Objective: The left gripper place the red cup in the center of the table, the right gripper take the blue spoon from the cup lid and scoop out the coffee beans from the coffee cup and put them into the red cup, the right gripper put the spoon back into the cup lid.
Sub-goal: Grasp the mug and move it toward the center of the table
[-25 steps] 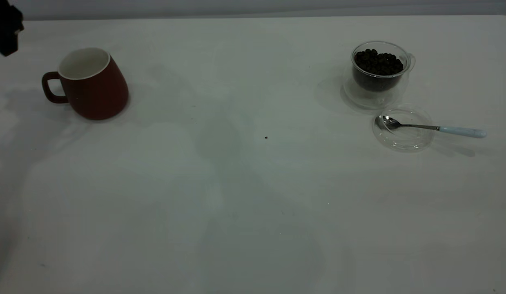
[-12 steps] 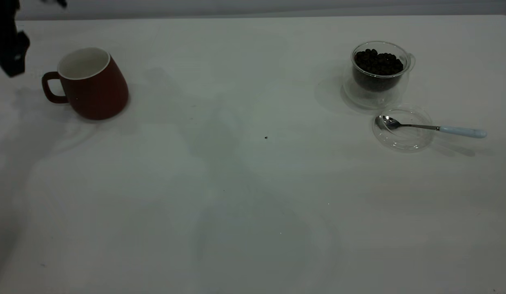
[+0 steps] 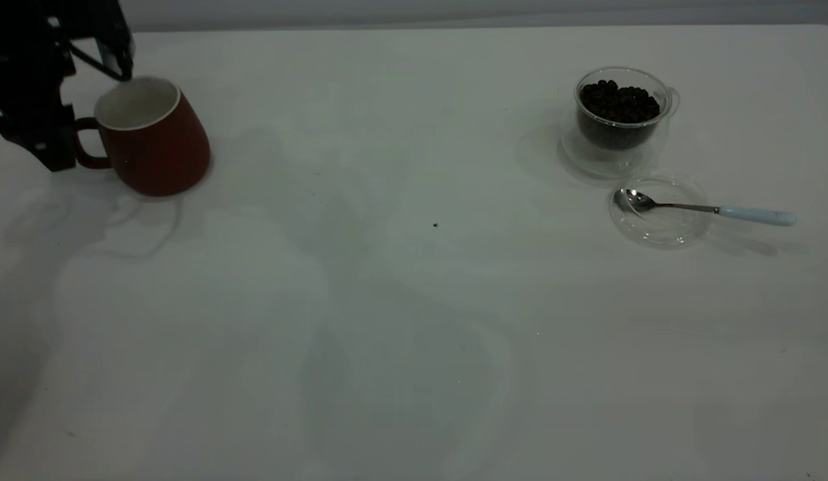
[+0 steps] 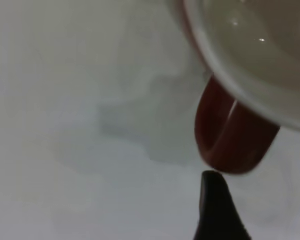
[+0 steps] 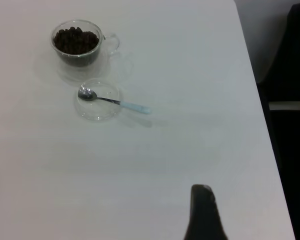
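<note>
While the left gripper point(image 3: 59, 100) hovers at the red cup point(image 3: 156, 143) handle, fingers point(image 4: 217, 210) just beside it, spread unclear

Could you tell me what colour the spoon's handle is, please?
Pale light blue; the blue spoon has a shiny metal bowl. It shows best in the exterior view.

table point(image 3: 400, 321) | red cup point(image 3: 156, 143) left | coffee cup point(image 3: 619, 117), cup lid point(image 3: 659, 212) right

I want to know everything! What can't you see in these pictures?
- Left tool: exterior view cuts it at the edge, so open or shut is unclear.
- Red cup: left wrist view is too close, only handle and rim.
- Right tool: right wrist view shows one dark tip.
</note>
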